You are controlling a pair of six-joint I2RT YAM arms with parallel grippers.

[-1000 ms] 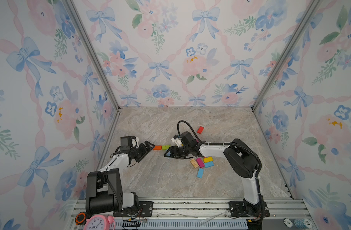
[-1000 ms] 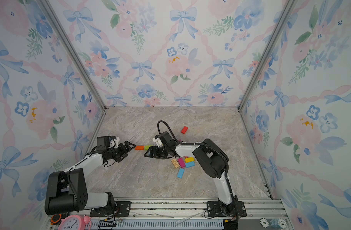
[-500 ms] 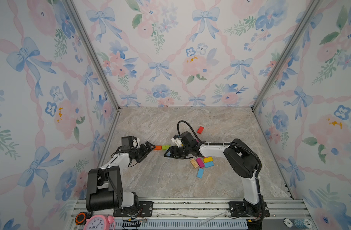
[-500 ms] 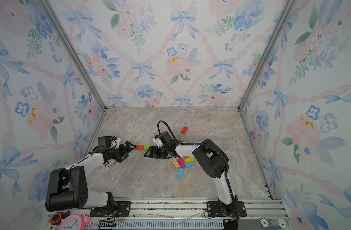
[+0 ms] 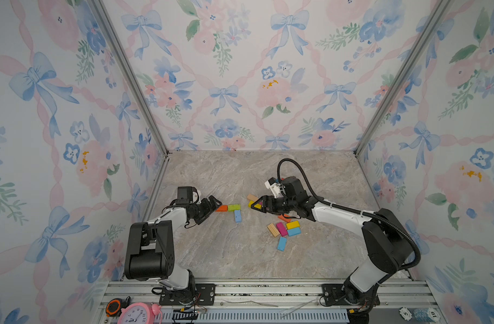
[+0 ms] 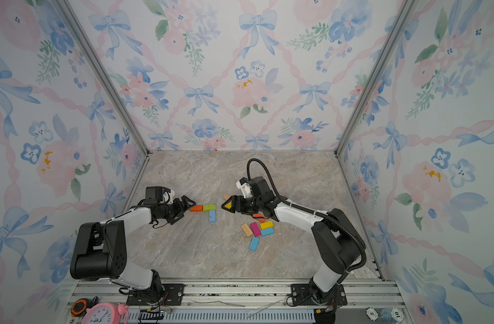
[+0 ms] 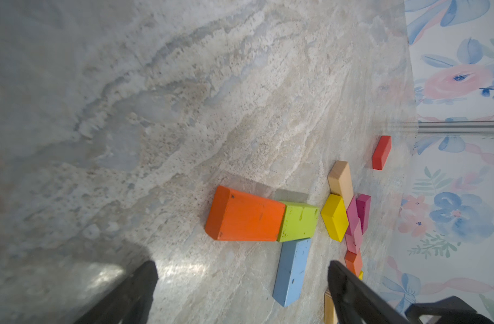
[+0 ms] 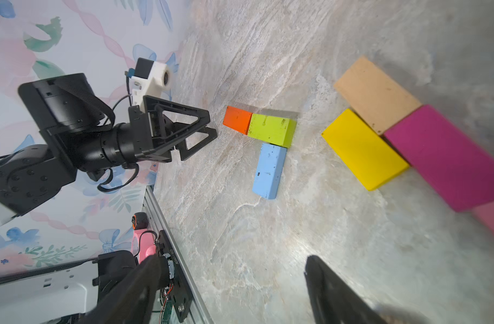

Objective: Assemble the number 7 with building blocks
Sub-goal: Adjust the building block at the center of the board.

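An orange block [image 5: 221, 208] and a green block [image 5: 234, 207] lie end to end on the marble floor. A blue block [image 5: 237, 216] runs toward the front from under the green one's right end. The wrist views also show the orange block [image 7: 245, 214], green block [image 8: 271, 130] and blue block [image 8: 269, 170]. My left gripper [image 5: 214, 204] is open and empty just left of the orange block. My right gripper [image 5: 254, 206] hovers open and empty to the right, over a yellow block [image 8: 363, 148] that lies beside a plain wood block [image 8: 376, 94] and a magenta block [image 8: 447, 160].
Loose blocks lie at the front right: a striped wood one [image 5: 272, 230], magenta [image 5: 281, 229], yellow [image 5: 292, 224], two blue ones [image 5: 293, 231] and an orange one [image 5: 283, 218]. A red block [image 7: 381, 153] lies further back. The rail [image 5: 240, 289] runs along the front edge.
My right gripper has drawn back to the right, away from the green and blue blocks, and the blue block now shows uncovered. The left arm has shifted only a little.
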